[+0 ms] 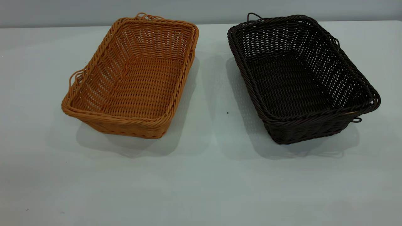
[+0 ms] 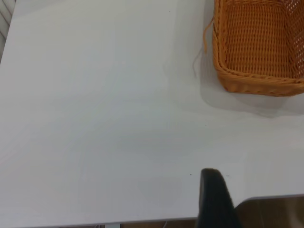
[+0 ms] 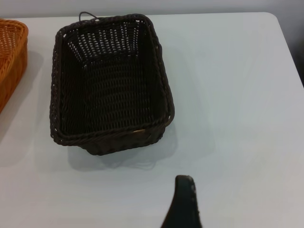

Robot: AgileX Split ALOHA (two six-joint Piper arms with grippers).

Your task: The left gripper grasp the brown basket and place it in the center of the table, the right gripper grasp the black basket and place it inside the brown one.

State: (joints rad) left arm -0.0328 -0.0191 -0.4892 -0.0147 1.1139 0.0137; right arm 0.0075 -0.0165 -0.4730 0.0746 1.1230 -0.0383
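The brown basket (image 1: 132, 75) sits on the surface (image 1: 201, 175) at about 10 o'clock from the middle of the exterior view, and the black basket (image 1: 301, 78) at about 2 o'clock, a bare strip between them. Both are empty and upright, and neither is held.

The left gripper (image 2: 216, 199) shows only as one dark finger tip at the near edge of the surface, well apart from the brown basket. The right gripper (image 3: 183, 204) shows the same way, short of the black basket's near end. With a single tip visible on each side, I cannot tell how far either pair of fingers is open; they hold nothing.

The risks lie mostly in the material. Both baskets are open wicker weave with sloping walls and a thick braided rim, so fingers closing on a wall could poke through a gap or slide off the rim. The thin loop handles (image 1: 74, 78) could snag a finger. The baskets look light, so a one-sided grip may tilt or drag them. They also look the same size, so nesting will likely be tight, and a skewed lowering could leave the black one perched on the brown rim.
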